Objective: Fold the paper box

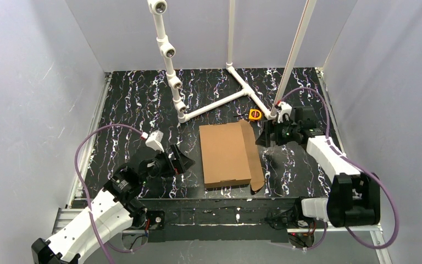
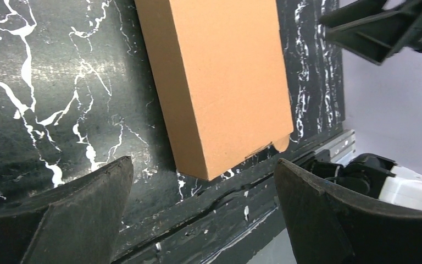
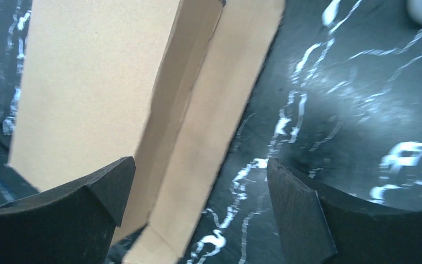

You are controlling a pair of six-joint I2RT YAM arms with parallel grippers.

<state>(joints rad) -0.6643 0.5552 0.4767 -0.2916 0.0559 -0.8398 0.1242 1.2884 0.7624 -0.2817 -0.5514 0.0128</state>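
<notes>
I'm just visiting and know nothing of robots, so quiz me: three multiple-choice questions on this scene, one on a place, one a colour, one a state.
1. Where is the paper box? A. Hanging from a pipe. B. On the table, between the left gripper and right gripper. C. On the floor.
2. What colour is the tape measure by the pipe frame? A. Yellow. B. Blue. C. Green.
3. How are the grippers? A. Both shut on the box. B. One shut. C. Both open, empty.
1 B: the top view shows it lying there. 2 A: its case is yellow. 3 C: each wrist view shows jaws spread, gripping nothing.
</notes>
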